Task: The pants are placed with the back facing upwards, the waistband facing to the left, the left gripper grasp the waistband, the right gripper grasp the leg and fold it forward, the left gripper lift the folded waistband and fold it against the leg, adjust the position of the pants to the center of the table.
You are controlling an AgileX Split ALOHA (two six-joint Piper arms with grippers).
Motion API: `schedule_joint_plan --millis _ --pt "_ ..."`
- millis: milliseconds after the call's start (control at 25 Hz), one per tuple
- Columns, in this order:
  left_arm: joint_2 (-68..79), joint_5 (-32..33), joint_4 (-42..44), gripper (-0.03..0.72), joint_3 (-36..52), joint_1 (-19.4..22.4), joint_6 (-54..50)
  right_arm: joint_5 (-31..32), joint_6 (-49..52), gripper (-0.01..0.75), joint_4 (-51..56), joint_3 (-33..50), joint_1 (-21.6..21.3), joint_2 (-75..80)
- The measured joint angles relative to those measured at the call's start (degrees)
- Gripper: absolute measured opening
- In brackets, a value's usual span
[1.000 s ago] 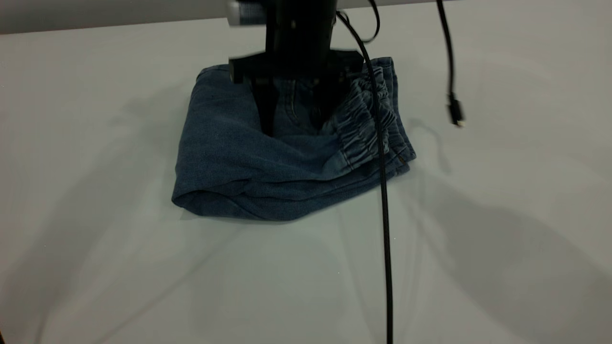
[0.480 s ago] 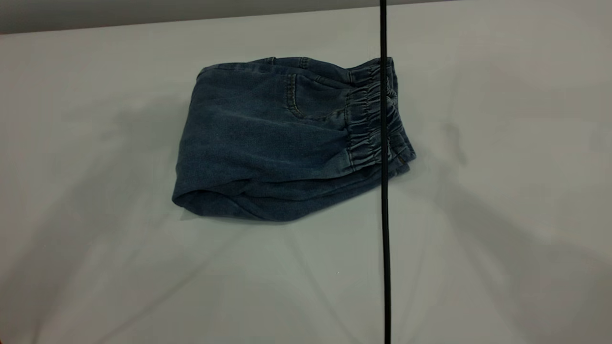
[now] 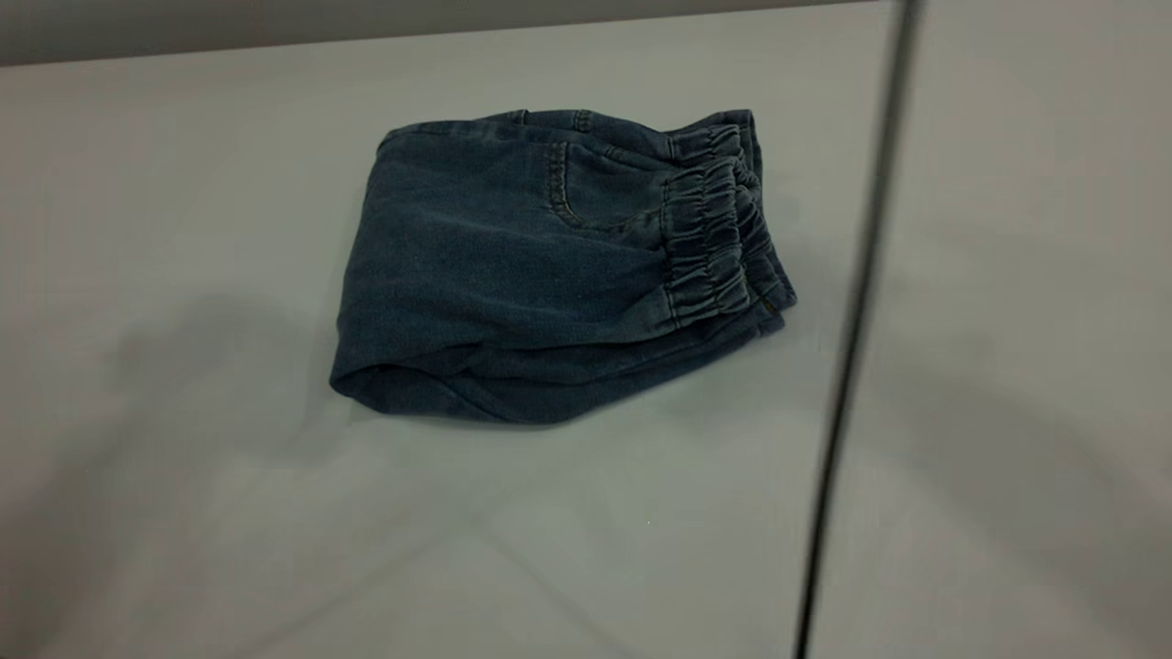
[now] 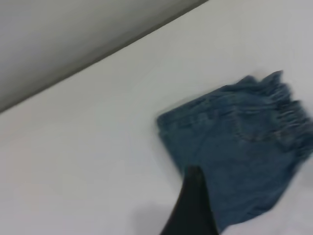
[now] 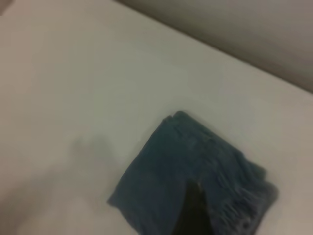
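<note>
End effector, left (image 4: 193,205): only a dark tip of it shows in the left wrist view, in front of the near edge of the pants (image 4: 239,147). How wide it stands cannot be told. It holds nothing.

End effector, right (image 5: 195,210): likewise one dark, blurred part in the right wrist view, lying over the middle of the pants (image 5: 171,171). Its opening cannot be told either. It holds nothing.

Exterior view: nothing touches the pants (image 3: 494,275). They lie folded into a compact, roughly square bundle on the tabletop (image 3: 183,513), a little toward 12 o'clock from the middle of the view and slightly to the 9 o'clock side.

Waistband (image 3: 710,243): gathered and ruched, it lies on top along the 3 o'clock edge of the bundle, with further denim layers stacked under it.

A rounded fold forms the edge from 9 o'clock to 6 o'clock. A curved line of pocket stitching (image 3: 560,188) shows on the upper face toward 12 o'clock. No print is on show.

Cable (image 3: 856,302): thin, black and blurred, it crosses the exterior view from 12 o'clock down to 6 o'clock, on the 3 o'clock side of the pants and apart from them.

Soft grey shadows lie on the tabletop at 9 o'clock and at 4 o'clock.
</note>
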Motion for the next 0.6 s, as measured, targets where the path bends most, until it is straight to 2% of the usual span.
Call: schedule_joint_plan --millis 240,440,600 --pt "-10.1 -0.1 -7.9 0.507 8.8 0.0 -2.4 -0.8 0.1 0.483 -3.8 18.8 0.0 -23.4" --pt "-20.5 0.0 -8.2 0.507 19.7 0.0 -6.6 -9.5 5.3 0.483 -4.6 37.1 0.0 -45.4" --pt "-29.6 0.0 -8.3 0.507 27.0 0.0 -8.5 -10.1 6.4 0.483 -6.1 48.6 0.0 -60.8"
